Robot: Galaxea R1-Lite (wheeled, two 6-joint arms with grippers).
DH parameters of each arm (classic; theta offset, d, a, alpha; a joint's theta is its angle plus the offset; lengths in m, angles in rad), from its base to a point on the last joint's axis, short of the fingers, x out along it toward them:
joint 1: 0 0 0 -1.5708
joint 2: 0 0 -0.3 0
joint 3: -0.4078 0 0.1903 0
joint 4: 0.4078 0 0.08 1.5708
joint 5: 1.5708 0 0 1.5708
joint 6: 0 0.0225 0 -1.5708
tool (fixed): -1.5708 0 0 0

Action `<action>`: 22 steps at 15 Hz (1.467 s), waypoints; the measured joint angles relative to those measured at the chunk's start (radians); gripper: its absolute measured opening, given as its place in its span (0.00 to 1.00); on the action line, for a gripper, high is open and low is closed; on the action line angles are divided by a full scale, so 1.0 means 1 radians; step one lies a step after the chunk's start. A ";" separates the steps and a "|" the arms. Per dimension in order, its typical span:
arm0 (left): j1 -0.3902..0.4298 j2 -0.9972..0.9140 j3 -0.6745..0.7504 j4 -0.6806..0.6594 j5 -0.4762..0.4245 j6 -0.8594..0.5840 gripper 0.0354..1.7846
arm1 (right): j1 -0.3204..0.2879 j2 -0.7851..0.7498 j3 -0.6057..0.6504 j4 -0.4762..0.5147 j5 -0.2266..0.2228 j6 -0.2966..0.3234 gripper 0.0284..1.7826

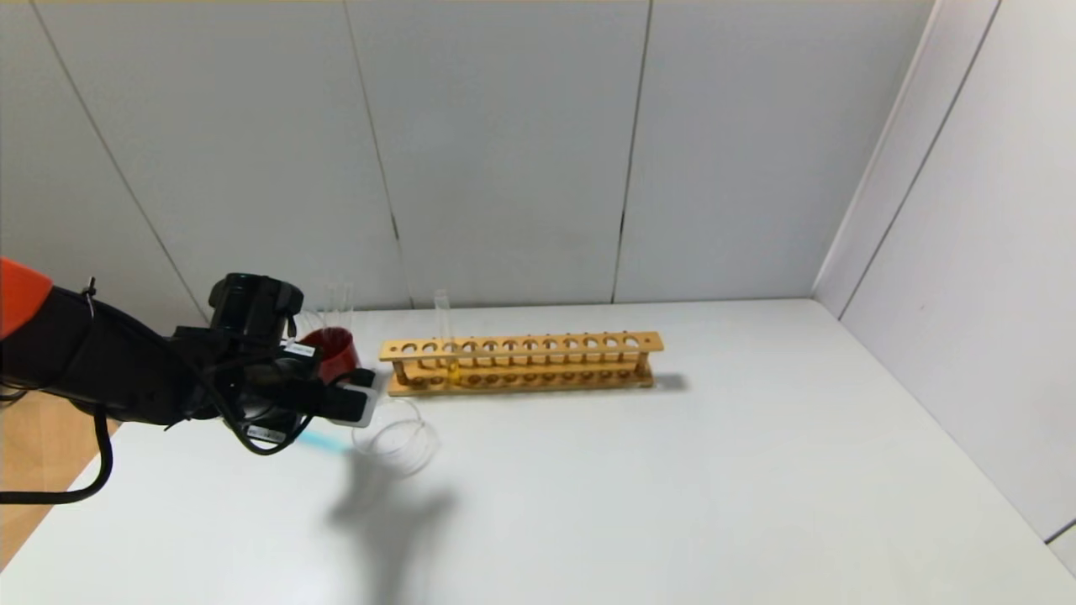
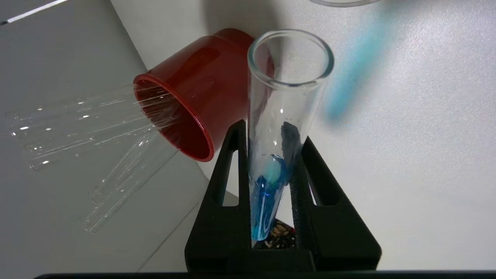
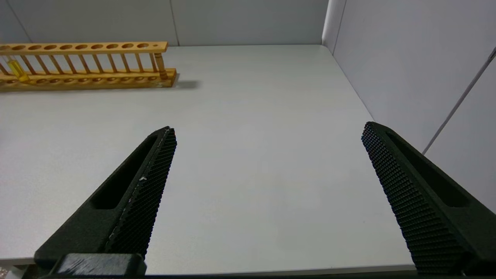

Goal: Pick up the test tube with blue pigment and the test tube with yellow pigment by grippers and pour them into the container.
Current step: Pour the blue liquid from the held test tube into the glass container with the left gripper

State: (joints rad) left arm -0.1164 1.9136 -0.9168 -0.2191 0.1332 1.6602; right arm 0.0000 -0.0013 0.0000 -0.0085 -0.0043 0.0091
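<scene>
Here the left end effector (image 2: 271,155) pinches the test tube with blue pigment (image 2: 277,128) between its fingers.

Blue-pigment test tube (image 2: 285,128) lies tilted beside the clear container (image 1: 395,437); yellow-pigment test tube (image 1: 444,336) stands upright.

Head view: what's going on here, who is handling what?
The left gripper has its jaws shut on the test tube with blue pigment, tilted beside the container, blue liquid still in it. The test tube with yellow pigment stands in the wooden rack. The right gripper waits open over bare table, away from the work.
</scene>
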 joint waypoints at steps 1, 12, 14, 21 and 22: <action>-0.001 0.002 -0.001 0.000 0.012 0.012 0.18 | 0.000 0.000 0.000 0.000 0.000 0.000 0.98; -0.023 0.019 -0.007 0.002 0.045 0.064 0.18 | 0.000 0.000 0.000 0.000 0.000 0.000 0.98; -0.027 0.022 -0.007 0.000 0.056 0.065 0.18 | 0.000 0.000 0.000 0.000 0.000 0.000 0.98; -0.039 0.046 -0.010 -0.001 0.057 0.065 0.18 | 0.000 0.000 0.000 0.000 0.000 0.000 0.98; -0.043 0.048 -0.013 0.000 0.057 0.065 0.18 | 0.000 0.000 0.000 0.000 0.000 0.000 0.98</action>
State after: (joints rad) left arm -0.1591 1.9619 -0.9302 -0.2194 0.1904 1.7255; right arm 0.0000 -0.0013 0.0000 -0.0085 -0.0047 0.0091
